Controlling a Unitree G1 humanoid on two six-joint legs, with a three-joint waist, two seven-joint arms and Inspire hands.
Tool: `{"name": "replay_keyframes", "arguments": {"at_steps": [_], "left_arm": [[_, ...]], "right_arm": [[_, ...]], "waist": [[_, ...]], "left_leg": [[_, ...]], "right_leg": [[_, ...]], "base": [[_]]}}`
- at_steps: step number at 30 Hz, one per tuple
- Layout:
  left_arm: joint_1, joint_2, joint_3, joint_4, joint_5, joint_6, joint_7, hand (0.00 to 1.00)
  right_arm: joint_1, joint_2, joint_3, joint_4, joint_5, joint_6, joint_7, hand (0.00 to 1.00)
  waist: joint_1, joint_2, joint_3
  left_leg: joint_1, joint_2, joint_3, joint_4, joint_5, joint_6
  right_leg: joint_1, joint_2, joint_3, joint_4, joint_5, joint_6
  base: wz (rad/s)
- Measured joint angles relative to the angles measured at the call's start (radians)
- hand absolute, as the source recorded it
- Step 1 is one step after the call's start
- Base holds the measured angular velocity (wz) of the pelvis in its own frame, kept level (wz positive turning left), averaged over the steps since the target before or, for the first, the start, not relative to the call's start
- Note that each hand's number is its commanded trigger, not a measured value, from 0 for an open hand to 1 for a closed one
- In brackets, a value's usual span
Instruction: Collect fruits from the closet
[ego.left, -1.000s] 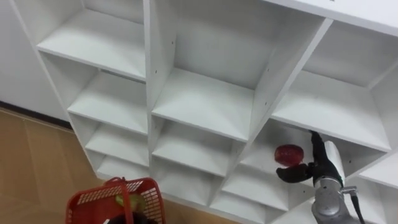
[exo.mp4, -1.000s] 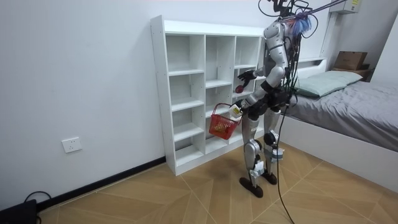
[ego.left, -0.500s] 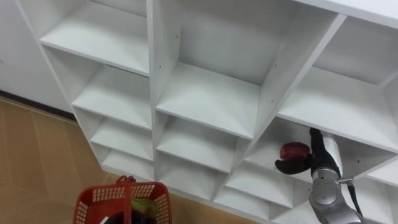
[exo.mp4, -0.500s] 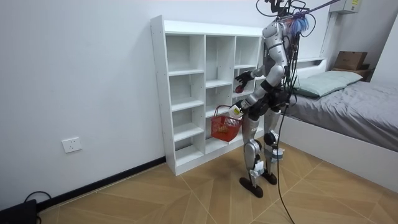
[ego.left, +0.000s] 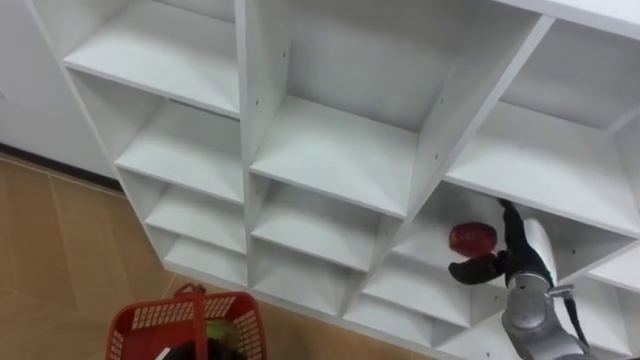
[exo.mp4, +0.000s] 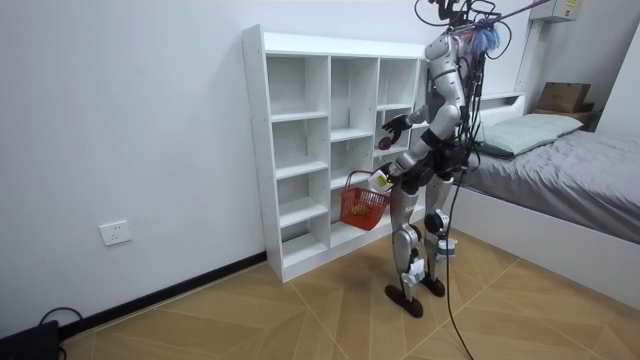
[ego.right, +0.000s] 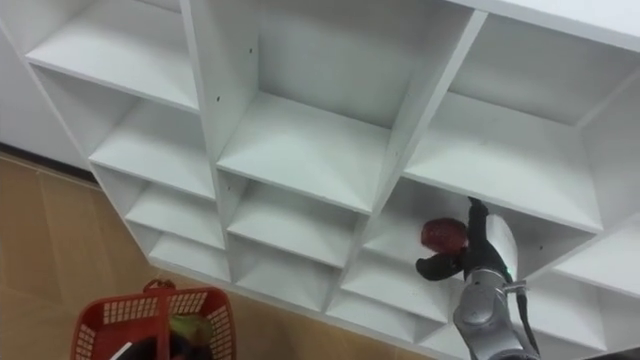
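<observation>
A red round fruit (ego.left: 472, 238) is held in my right hand (ego.left: 517, 256) in front of the right column of the white closet (ego.left: 330, 160), at the mouth of a middle shelf; the thumb curls under it and the fingers stand behind it. In the room view the same hand (exo.mp4: 394, 124) is raised to the shelf. A red plastic basket (ego.left: 150, 322) hangs low at my left with a green fruit (ego.left: 224, 333) and darker things inside. My left hand (exo.mp4: 381, 179) grips its handle at hip height, the basket (exo.mp4: 360, 206) hanging close to the closet.
The closet's other compartments in view are bare white shelves. Wooden floor (ego.left: 50, 250) lies to the left below them. In the room view I stand upright facing the closet, with a bed (exo.mp4: 560, 170) behind me and a white wall (exo.mp4: 130, 120) on the room view's left.
The head view has shifted a little. My right hand still holds the red fruit at the same shelf opening. The basket has swung slightly closer to my legs.
</observation>
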Motion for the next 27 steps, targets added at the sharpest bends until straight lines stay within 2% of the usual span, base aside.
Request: {"name": "replay_keyframes", "arguments": {"at_steps": [13, 22, 27], "left_arm": [[-0.004, 0.003, 0.001, 0.019, 0.008, 0.000, 0.001, 1.00], [-0.009, 0.000, 0.000, 0.022, 0.014, 0.000, 0.002, 1.00], [-0.024, 0.000, -0.007, 0.038, 0.009, 0.000, 0.002, 1.00]], "right_arm": [[-0.073, -0.015, -0.002, 0.080, -0.009, -0.001, 0.015, 0.00], [-0.112, -0.052, -0.012, 0.077, -0.049, -0.001, 0.055, 0.00], [-0.125, -0.056, -0.012, 0.077, -0.052, 0.000, 0.056, 0.00]], "waist": [[0.006, 0.002, 0.0039], [0.000, 0.004, 0.0059], [0.000, 0.007, 0.0083]], "left_leg": [[-0.024, 0.000, 0.003, 0.002, 0.001, 0.000], [-0.050, -0.001, 0.003, 0.014, 0.001, 0.000], [-0.074, 0.000, 0.004, 0.023, 0.001, 0.000]], "right_leg": [[-0.033, -0.003, 0.001, 0.016, -0.002, -0.002], [-0.047, -0.004, -0.001, 0.021, -0.001, -0.003], [-0.071, -0.007, -0.002, 0.038, -0.002, -0.003]], "base": [[-0.01], [0.00], [0.00]]}}
